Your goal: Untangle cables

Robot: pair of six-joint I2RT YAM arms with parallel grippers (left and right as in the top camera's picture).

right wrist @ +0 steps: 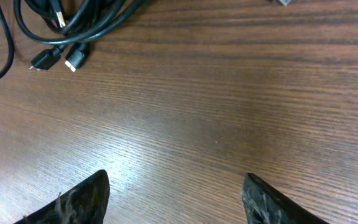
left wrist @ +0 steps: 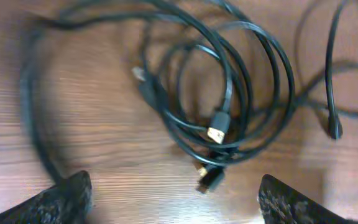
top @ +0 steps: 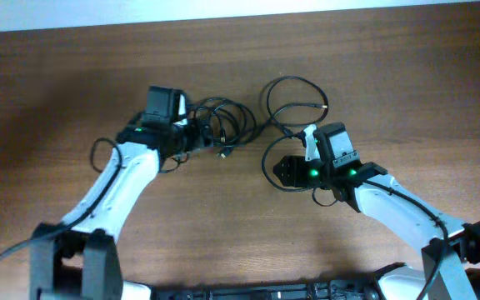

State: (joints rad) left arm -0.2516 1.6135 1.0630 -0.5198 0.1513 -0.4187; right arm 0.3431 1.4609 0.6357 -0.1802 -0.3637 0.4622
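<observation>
Facing cables (left wrist: 218, 121), left fingers (left wrist: 67, 199) spread wide, empty; right fingers (right wrist: 82, 199) likewise spread, empty, above table (right wrist: 229, 112).

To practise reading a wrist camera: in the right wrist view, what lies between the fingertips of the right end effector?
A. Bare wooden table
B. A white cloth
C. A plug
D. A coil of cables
A: the right end effector is open over bare wooden table, and the cables lie well ahead of it, at the upper left of that view.
</observation>
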